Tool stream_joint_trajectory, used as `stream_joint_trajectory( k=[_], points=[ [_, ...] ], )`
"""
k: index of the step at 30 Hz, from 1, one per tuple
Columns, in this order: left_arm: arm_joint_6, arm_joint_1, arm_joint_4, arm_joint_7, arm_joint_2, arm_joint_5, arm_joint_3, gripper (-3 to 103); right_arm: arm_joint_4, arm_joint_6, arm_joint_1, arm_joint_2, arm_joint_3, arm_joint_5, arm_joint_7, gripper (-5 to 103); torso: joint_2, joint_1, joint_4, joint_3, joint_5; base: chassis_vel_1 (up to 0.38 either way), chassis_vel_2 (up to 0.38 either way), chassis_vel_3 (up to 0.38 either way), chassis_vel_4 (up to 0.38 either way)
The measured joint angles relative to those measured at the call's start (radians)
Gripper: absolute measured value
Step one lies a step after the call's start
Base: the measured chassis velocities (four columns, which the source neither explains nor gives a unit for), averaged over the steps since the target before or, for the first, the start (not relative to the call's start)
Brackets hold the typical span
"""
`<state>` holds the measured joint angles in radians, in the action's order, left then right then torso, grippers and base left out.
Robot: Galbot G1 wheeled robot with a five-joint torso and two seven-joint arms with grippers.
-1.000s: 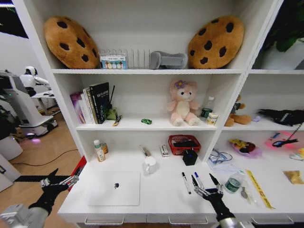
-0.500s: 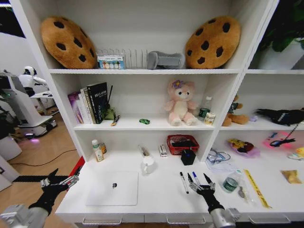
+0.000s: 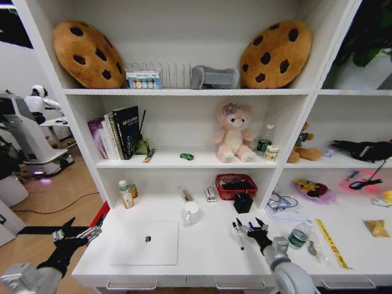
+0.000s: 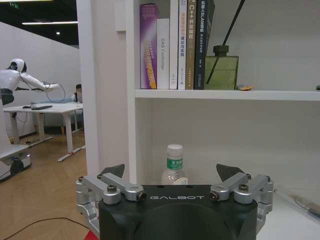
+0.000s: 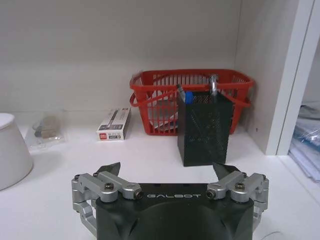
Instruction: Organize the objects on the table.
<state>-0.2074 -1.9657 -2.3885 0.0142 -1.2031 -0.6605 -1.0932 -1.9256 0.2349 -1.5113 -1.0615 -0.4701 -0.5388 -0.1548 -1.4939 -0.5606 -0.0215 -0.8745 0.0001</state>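
right end effector [image 3: 250,225] hovers wide open, empty, over the tabletop [image 3: 208,248]; two marker pens [image 3: 237,235] lie just beside its fingertips. light, stiff, likely to roll; best pinched mid-barrel.

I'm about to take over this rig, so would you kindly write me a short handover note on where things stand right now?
Right gripper: open, empty, over the two marker pens on the desk, facing the black mesh pen holder.
Left gripper: open, empty, parked off the desk's left end.
Laptop: closed, front left of the desk. Clear bottle: standing right of the pens. Green gadget: on the middle shelf.
Done: nothing held.
Left: pens, bottle, laptop, gadget.
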Motion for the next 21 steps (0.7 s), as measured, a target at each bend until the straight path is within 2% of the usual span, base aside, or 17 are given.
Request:
stream_joint_trajectory(
  k=[13,15,16,18,20,21],
  points=[
    [0.0,0.0,0.0,0.0,0.0,0.0,0.0,100,0.085,0.031,0.09,-0.007,0.104,-0.043,-0.027,102,0.0,0.0,0.0001,0.0,-0.0001,0.0,0.0,0.0,0.0],
    [0.0,0.0,0.0,0.0,0.0,0.0,0.0,100,0.091,0.032,0.096,-0.007,0.11,-0.043,-0.027,99,0.0,0.0,0.0001,0.0,-0.0001,0.0,0.0,0.0,0.0],
    [0.0,0.0,0.0,0.0,0.0,0.0,0.0,100,0.094,0.035,0.1,-0.007,0.114,-0.043,-0.028,93,0.0,0.0,0.0001,0.0,-0.0001,0.0,0.0,0.0,0.0],
    [0.0,0.0,0.0,0.0,0.0,0.0,0.0,100,0.096,0.037,0.102,-0.007,0.117,-0.043,-0.03,93,0.0,0.0,0.0001,0.0,-0.0001,0.0,0.0,0.0,0.0],
    [0.0,0.0,0.0,0.0,0.0,0.0,0.0,100,0.098,0.043,0.103,-0.004,0.121,-0.043,-0.032,80,0.0,0.0,0.0,0.0,-0.0001,0.0,0.0,0.0,0.0],
    [0.0,0.0,0.0,0.0,0.0,0.0,0.0,100,0.098,0.043,0.103,-0.004,0.121,-0.043,-0.032,80,0.0,0.0,0.0,0.0,-0.0001,0.0,0.0,0.0,0.0]
  ],
)
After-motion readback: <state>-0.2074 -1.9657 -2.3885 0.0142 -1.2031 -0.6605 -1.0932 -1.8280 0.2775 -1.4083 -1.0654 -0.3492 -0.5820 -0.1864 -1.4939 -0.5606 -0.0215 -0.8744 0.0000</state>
